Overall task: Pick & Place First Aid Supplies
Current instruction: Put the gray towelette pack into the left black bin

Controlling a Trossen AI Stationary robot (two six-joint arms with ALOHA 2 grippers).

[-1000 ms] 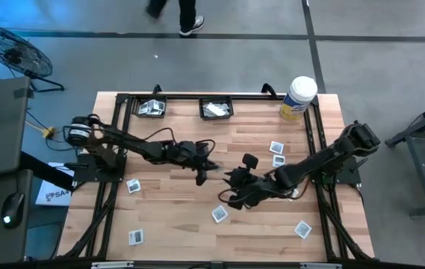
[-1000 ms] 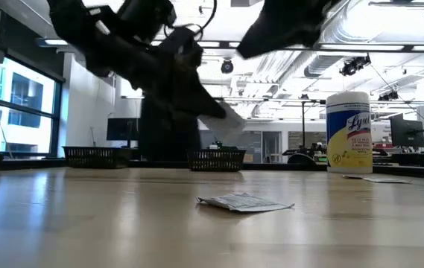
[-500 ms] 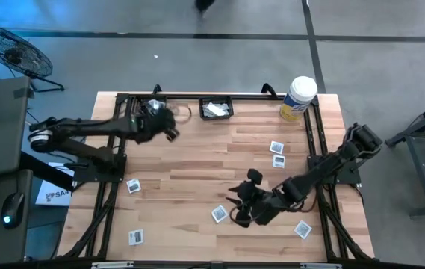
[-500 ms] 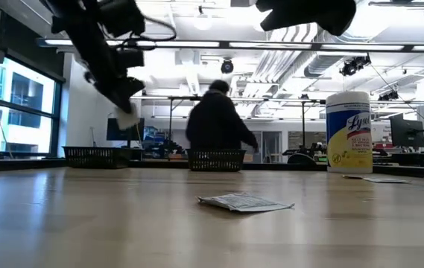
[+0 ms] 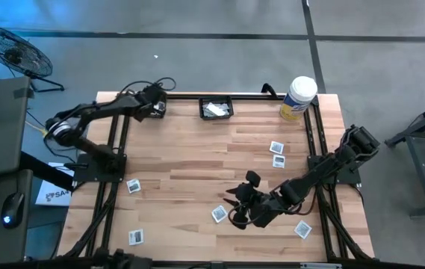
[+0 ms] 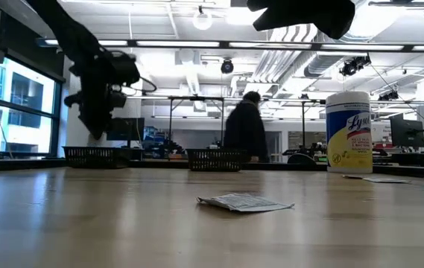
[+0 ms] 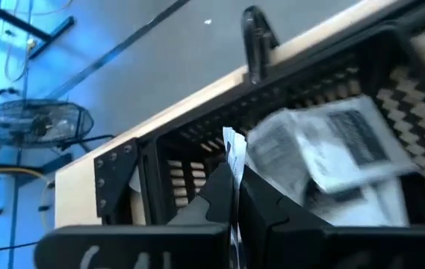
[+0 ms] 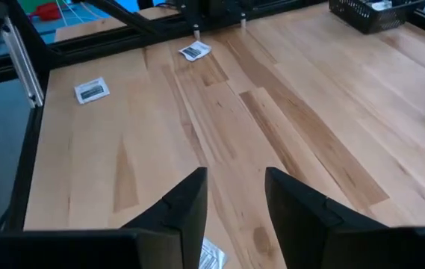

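We are mid-delivery on one side and mid-approach on the other. Our left claw [image 7: 234, 196] hangs over the far-left basket [image 5: 152, 109], pinched shut on a thin packet edge [image 7: 231, 153]; other packets [image 7: 324, 153] already lie inside. Next it should open and drop.

Our right claw [image 8: 233, 196], fingers spread and empty, hovers well above the surface [image 5: 190, 168]. Its target packet [image 5: 219, 214] lies flat below the fingertips, so it should settle down and close.
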